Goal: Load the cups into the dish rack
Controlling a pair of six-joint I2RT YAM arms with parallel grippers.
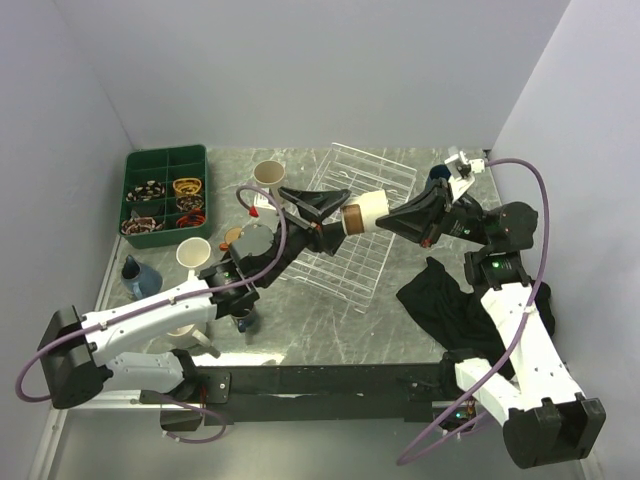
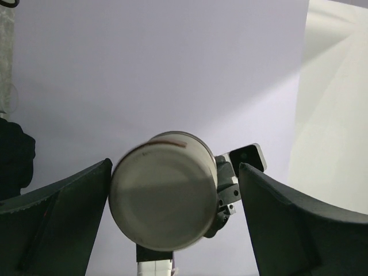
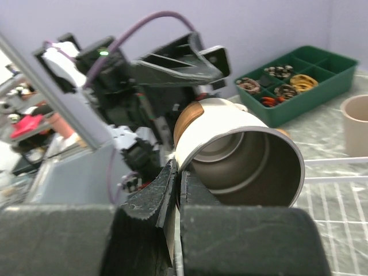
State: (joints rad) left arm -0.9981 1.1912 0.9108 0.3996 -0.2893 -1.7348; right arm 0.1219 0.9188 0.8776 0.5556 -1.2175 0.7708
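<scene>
A brown-and-cream cup [image 1: 363,213] is held sideways in the air above the white wire dish rack [image 1: 380,167]. My right gripper [image 1: 388,220] is shut on its rim, one finger inside the mouth and one outside, as the right wrist view shows [image 3: 177,170]. My left gripper [image 1: 335,212] is open with the cup's base end between its fingers. In the left wrist view the cup's base [image 2: 163,195] sits close to the left finger [image 2: 63,215], with a gap to the right finger [image 2: 299,224].
A tall beige tumbler [image 1: 268,177] stands left of the rack. A white mug [image 1: 193,253], a small orange cup [image 1: 233,238] and a dark mug [image 1: 245,320] stand by the left arm. A green compartment tray [image 1: 165,160] is far left. Black cloth [image 1: 440,300] lies right.
</scene>
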